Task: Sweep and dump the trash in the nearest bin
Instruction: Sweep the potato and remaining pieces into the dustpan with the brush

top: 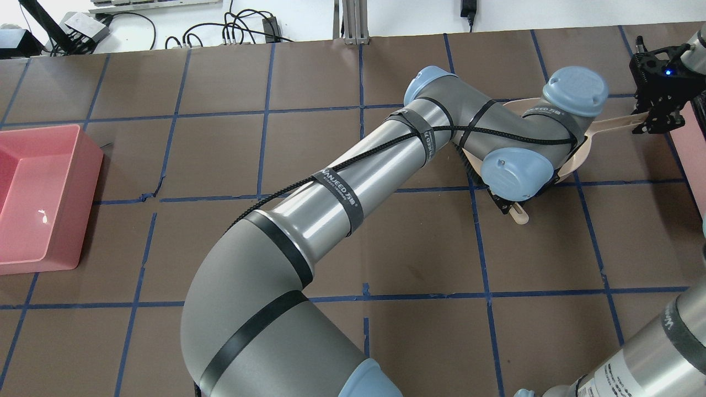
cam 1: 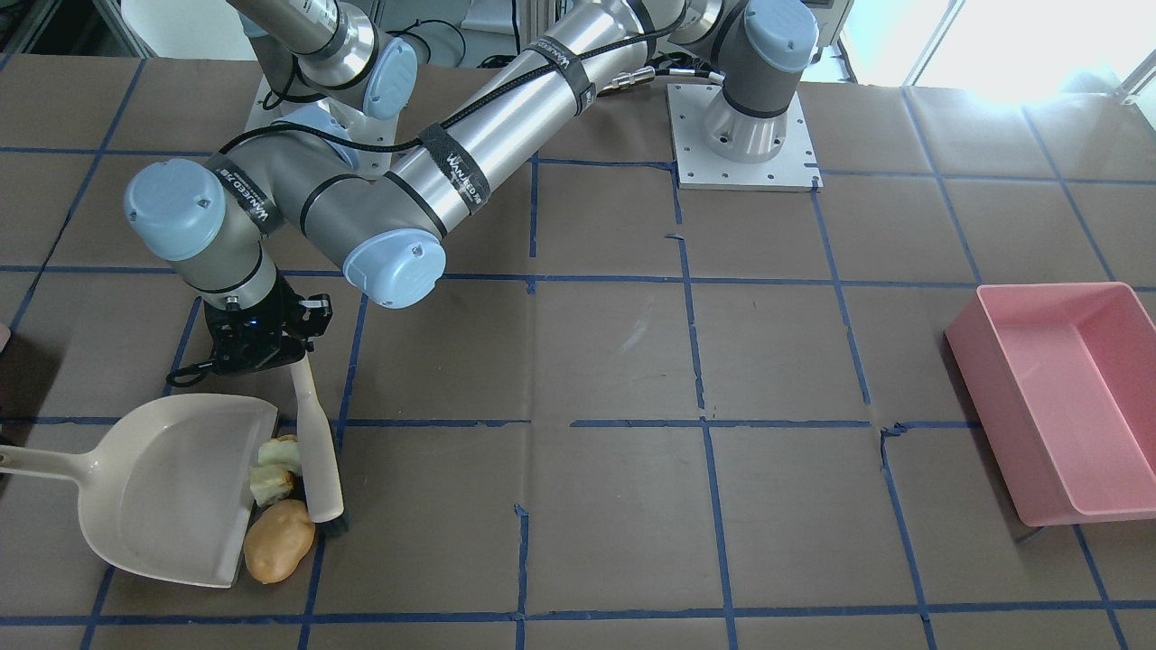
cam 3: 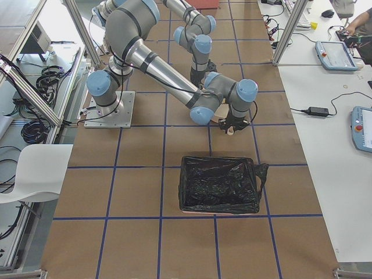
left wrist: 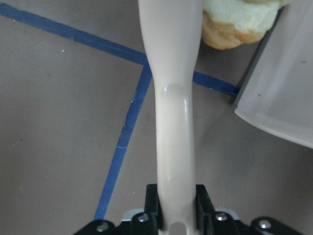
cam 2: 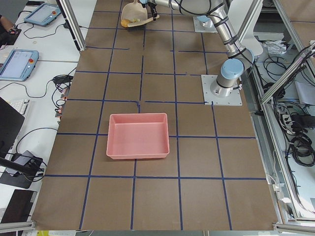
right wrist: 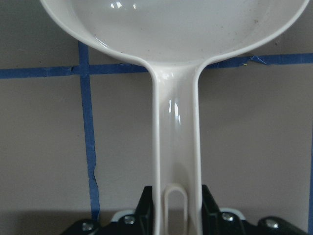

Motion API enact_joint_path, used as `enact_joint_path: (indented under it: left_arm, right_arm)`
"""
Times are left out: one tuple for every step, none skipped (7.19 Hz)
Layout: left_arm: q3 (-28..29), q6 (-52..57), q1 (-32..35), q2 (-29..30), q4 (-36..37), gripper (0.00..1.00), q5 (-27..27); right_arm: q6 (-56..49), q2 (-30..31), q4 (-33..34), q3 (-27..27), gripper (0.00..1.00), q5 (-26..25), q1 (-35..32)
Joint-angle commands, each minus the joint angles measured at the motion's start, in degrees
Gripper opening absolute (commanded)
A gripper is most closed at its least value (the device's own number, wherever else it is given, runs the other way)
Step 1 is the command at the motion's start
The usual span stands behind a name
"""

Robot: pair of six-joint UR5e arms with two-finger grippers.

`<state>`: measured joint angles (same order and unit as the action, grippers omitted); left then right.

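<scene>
**A:** What are the two claws doing?

**B:** The left gripper [cam 1: 257, 348] is clenched on the cream brush [cam 1: 318, 451], with the handle pinched between its fingers in the left wrist view. The right gripper [top: 657, 117] is clamped on the handle of the cream dustpan [cam 1: 163, 492].

**A:** And the trash?

**B:** Two pale apple scraps [cam 1: 275, 471] lie at the pan's open lip, squeezed between it and the brush. A brown potato [cam 1: 279, 542] sits at the lip's corner, just beside the bristle end. None of it looks properly inside the pan yet.

**A:** Where's the bin?

**B:** The whole bin [top: 696, 165] shows in the right view, just beside the right gripper. The big pink tub [cam 1: 993, 424] is well apart, at the table's other end.

**A:** What could go wrong?

**B:** The potato is the main worry. It is round and lies near the brush's tip, so a stroke could send it rolling around the end instead of into the pan. The scraps could jam at the lip, or slip beneath it if the pan rides up off the table [cam 1: 596, 361]. A hard push might also shove the pan backwards against the right gripper's hold. Both wrists are crowded together, so a wide sweep risks a knock. When the pan is lifted, tilting it early could spill the load short of the bin.
</scene>
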<state>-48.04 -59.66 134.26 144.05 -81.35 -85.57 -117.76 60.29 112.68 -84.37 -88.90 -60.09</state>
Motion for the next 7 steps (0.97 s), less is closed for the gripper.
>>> enact_joint_path:
  left_arm:
    - [1.27, 6.54, 0.56, 1.32, 0.75, 0.00, 0.05]
    - [1.80, 9.44, 0.56, 1.24, 0.93, 0.00, -0.12]
    - [1.81, 9.91, 0.56, 1.15, 0.93, 0.00, -0.21]
    - [1.89, 13.30, 0.56, 1.15, 0.93, 0.00, -0.82]
    - [1.90, 14.99, 0.65, 1.15, 0.93, 0.00, -0.91]
    - [1.90, 19.01, 1.00, 1.15, 1.02, 0.00, -1.18]
    - [1.81, 21.31, 1.35, 1.24, 1.02, 0.00, -2.57]
  right_arm:
    - [0.08, 0.00, -0.01, 0.00, 0.00, 0.04, -0.03]
    - [0.08, 0.00, -0.01, 0.00, 0.00, 0.04, -0.03]
    - [0.08, 0.00, -0.01, 0.00, 0.00, 0.04, -0.03]
    - [0.08, 0.00, -0.01, 0.00, 0.00, 0.04, 0.06]
    - [0.08, 0.00, -0.01, 0.00, 0.00, 0.04, 0.06]
    - [0.08, 0.00, -0.01, 0.00, 0.00, 0.04, 0.06]
    - [0.08, 0.00, -0.01, 0.00, 0.00, 0.04, 0.06]
